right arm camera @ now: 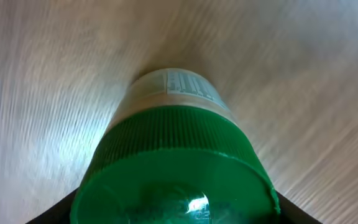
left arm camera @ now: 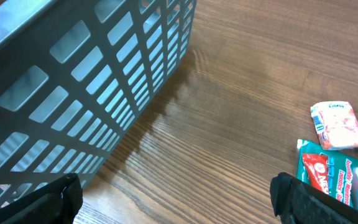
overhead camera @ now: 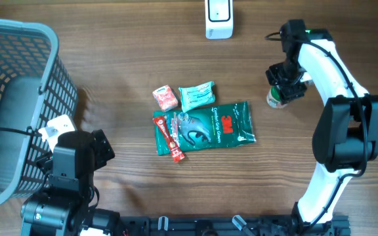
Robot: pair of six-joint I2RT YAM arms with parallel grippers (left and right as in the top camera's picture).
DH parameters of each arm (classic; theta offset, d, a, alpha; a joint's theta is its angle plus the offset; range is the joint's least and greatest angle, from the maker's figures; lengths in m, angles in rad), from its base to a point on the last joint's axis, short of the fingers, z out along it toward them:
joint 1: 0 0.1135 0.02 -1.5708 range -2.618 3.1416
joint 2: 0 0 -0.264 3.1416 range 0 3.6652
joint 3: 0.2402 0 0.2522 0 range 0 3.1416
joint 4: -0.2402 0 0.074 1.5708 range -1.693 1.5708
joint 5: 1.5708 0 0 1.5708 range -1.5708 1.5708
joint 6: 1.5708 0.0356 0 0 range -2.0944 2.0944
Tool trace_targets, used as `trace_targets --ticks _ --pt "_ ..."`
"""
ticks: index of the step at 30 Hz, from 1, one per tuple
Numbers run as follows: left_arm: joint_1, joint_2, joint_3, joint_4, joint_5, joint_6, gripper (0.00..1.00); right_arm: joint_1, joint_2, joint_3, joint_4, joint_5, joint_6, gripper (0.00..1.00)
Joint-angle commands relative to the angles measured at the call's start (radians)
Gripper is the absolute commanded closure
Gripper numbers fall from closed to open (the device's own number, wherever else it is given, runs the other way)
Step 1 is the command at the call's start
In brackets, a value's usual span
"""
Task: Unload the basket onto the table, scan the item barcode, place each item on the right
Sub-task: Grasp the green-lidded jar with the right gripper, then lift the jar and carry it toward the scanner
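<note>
A small bottle (overhead camera: 276, 98) with a green cap is held in my right gripper, at the right of the table. In the right wrist view the green cap (right arm camera: 173, 168) fills the space between the black fingers, which sit against its two sides; the white printed label (right arm camera: 182, 84) shows beyond it. The white scanner (overhead camera: 219, 18) stands at the table's far edge. My left gripper (left arm camera: 176, 199) hangs wide open over bare wood near the basket, holding nothing.
A grey mesh basket (overhead camera: 18, 98) takes up the left side. At the table's middle lie a green 3M pack (overhead camera: 209, 126), a red stick packet (overhead camera: 170, 136), a small red-and-white packet (overhead camera: 165, 98) and a teal packet (overhead camera: 196, 96).
</note>
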Motion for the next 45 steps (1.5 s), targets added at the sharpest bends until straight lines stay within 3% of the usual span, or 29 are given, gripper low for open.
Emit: trace_targets --ticks 1,2,5,8,10,11,15,20,22,28,33,37,40,42,45 --pt "0.008 -0.001 0.015 0.003 -0.01 0.016 0.0 0.003 -0.007 0.01 0.005 -0.085 -0.52 0.37" --pt "0.008 -0.001 0.015 0.003 -0.01 0.016 0.0 0.003 -0.007 0.012 0.0 -0.155 -0.727 0.36" --pt "0.008 -0.001 0.015 0.003 -0.01 0.016 0.0 0.003 -0.007 0.011 -0.046 -0.3 -1.05 0.32" --pt "0.008 -0.001 0.015 0.003 -0.01 0.016 0.0 0.003 -0.007 0.012 -0.065 -0.291 -1.126 0.21" --pt "0.008 -0.001 0.015 0.003 -0.01 0.016 0.0 0.003 -0.009 0.017 -0.061 -0.284 -1.077 0.02" --pt "0.008 -0.001 0.015 0.003 -0.01 0.016 0.0 0.003 -0.013 0.026 -0.061 -0.269 -0.992 0.0" --pt "0.008 -0.001 0.015 0.003 -0.01 0.016 0.0 0.004 -0.034 0.031 -0.059 -0.214 -0.602 0.0" --pt "0.008 -0.001 0.015 0.003 -0.01 0.016 0.0 0.044 -0.034 0.016 -0.049 -0.163 -0.331 0.01" --pt "0.008 -0.001 0.015 0.003 -0.01 0.016 0.0 0.084 -0.034 -0.016 -0.012 -0.058 -0.234 0.03" --pt "0.008 -0.001 0.015 0.003 -0.01 0.016 0.0 0.134 -0.033 -0.141 0.1 0.047 -0.124 0.17" --pt "0.008 -0.001 0.015 0.003 -0.01 0.016 0.0 0.118 -0.033 -0.185 0.135 0.046 -0.124 0.24" --pt "0.008 -0.001 0.015 0.003 -0.01 0.016 0.0 0.118 -0.033 -0.185 0.17 0.033 -0.285 0.33" --pt "0.008 -0.001 0.015 0.003 -0.01 0.016 0.0 0.118 -0.034 -0.183 0.18 -0.03 -0.419 0.34" --pt "0.008 -0.001 0.015 0.003 -0.01 0.016 0.0 0.118 -0.034 -0.173 0.188 -0.111 -0.582 0.34" --pt "0.008 -0.001 0.015 0.003 -0.01 0.016 0.0 0.118 -0.039 -0.167 0.165 -0.123 -0.63 0.22"
